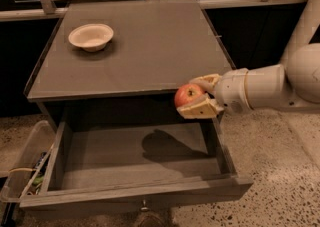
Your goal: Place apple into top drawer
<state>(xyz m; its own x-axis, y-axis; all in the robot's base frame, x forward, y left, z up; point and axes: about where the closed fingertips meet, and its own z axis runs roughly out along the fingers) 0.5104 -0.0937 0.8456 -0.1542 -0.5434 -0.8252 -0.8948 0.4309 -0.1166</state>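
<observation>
The gripper point(190, 96) reaches in from the right, at the near right corner of the cabinet top point(150, 51), its two tan, flat-padded fingers point(202, 109) pinching the apple point(186, 94) from its far and near sides. The apple is round, glossy red with a yellowish patch, and is held in the air just off the cabinet's near edge, above the right side of the open top drawer point(135, 192). The drawer is pulled out toward the near side: a wide, shallow box of matte grey-brown wood with a flat floor, where a soft shadow point(167, 146) lies, and a small metal knob point(144, 204) on its front panel. The arm point(265, 88) is a smooth white cylinder. A shallow, round cream bowl point(91, 36) sits on the far left of the top. A clear plastic bin point(25, 153) stands left of the drawer on the speckled floor point(280, 171).
</observation>
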